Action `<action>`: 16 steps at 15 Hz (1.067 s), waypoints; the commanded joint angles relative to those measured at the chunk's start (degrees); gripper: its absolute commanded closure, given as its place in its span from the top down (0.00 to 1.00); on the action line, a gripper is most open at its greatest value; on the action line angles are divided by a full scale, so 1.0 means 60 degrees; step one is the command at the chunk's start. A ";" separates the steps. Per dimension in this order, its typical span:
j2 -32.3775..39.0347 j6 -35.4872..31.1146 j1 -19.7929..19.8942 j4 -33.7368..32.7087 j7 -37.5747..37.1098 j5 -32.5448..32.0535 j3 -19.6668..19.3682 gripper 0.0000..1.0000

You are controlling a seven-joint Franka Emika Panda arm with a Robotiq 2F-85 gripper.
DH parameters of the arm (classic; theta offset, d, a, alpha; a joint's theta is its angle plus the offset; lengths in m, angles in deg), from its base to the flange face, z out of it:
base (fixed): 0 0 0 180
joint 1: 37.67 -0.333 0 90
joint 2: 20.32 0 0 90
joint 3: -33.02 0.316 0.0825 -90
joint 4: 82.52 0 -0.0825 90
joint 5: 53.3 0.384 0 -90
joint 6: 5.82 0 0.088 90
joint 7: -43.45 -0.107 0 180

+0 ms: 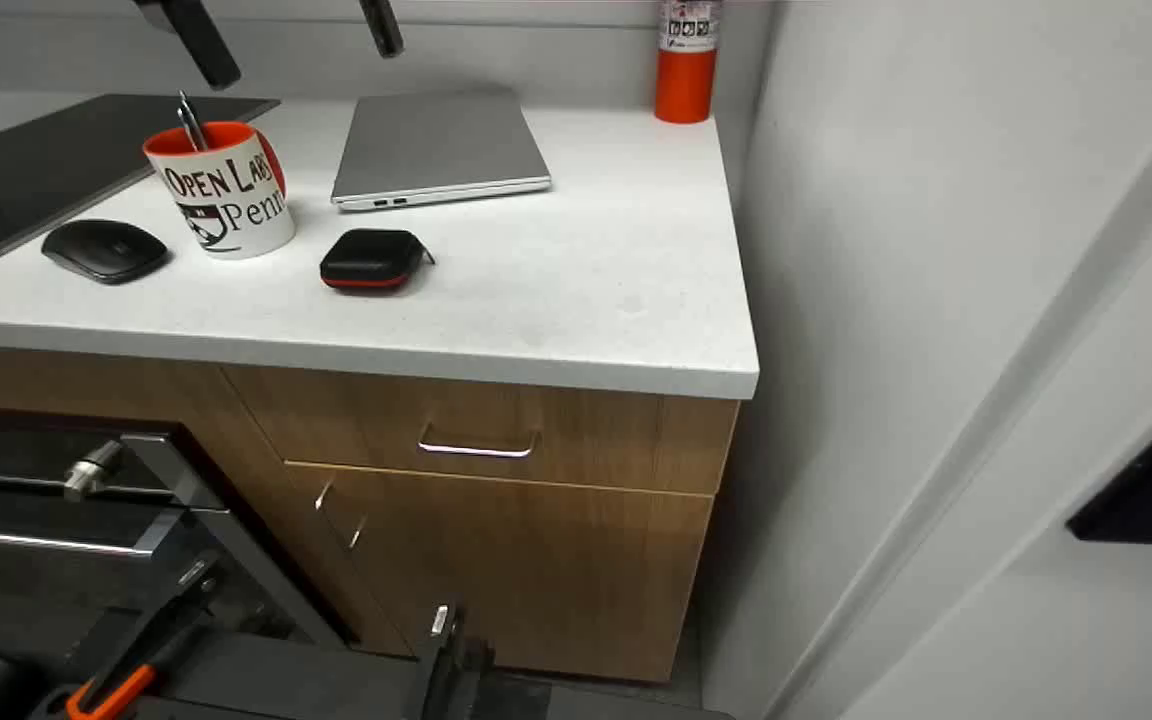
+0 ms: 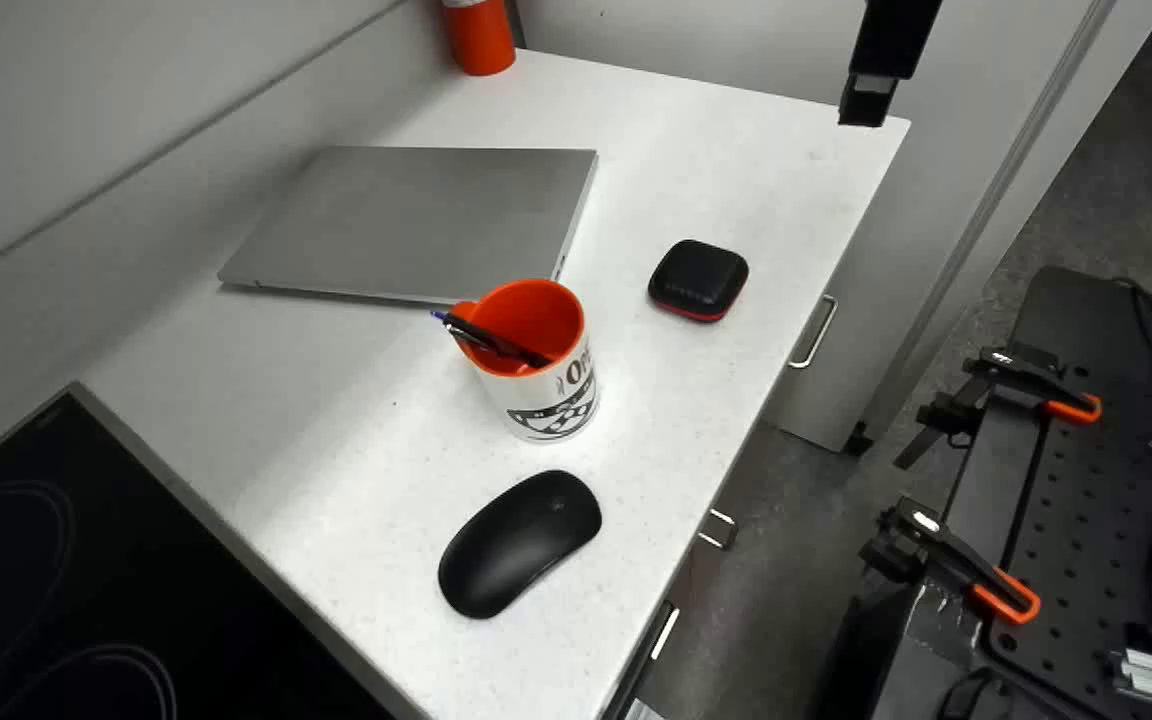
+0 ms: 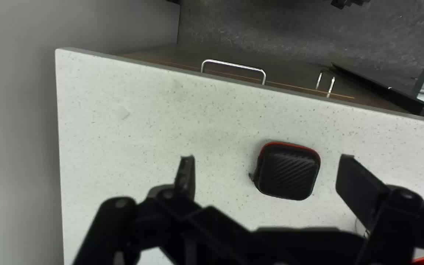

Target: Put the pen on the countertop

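The pen [image 2: 496, 343] stands on a slant inside the mug [image 1: 226, 195], its upper end poking out past the top, and the mug itself stands upright on the desk [image 1: 586, 290]. The end effector [image 3: 267, 157] hangs in the air above the desk, higher than the mug and off to its side, with its two fingers [image 3: 357, 186] spread wide and only air between them. Seen from the end effector, the pen lies lower down and beyond one finger, outside the gap; the two are well apart. In the wrist view that gap frames a black case [image 3: 287, 173] with a red seam, which rests on the desk near the mug, well below the fingers, while an orange sliver of the mug shows in a lower corner, past the finger nearer to it. In both exterior views a black mouse [image 1: 106, 250] sits just beside the mug, on the opposite side from the case, and a dark cooktop [image 2: 86, 590] spreads out on that same side. A closed grey laptop [image 2: 426, 220] lies near the mug, on the side where its handle [image 1: 272, 165] sticks out. A red cylinder [image 1: 684, 85] with a white label stands well apart from the mug, beyond the laptop.
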 commanded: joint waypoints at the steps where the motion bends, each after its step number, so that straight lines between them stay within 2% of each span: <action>1: 0.0012 0.0028 -0.0050 -0.0018 -0.0023 -0.0024 -0.0043 1.00; 5: 0.0012 0.0028 -0.0051 -0.0018 -0.0023 -0.0024 -0.0042 1.00; 7: -0.0006 -0.0695 -0.0354 0.0049 0.0432 0.0406 -0.0286 1.00; 13: 0.1180 -0.3099 -0.1933 -0.0474 0.2016 0.2130 -0.0356 1.00; 16: 0.2066 -0.3725 -0.2748 -0.0860 0.2834 0.2926 -0.0353 1.00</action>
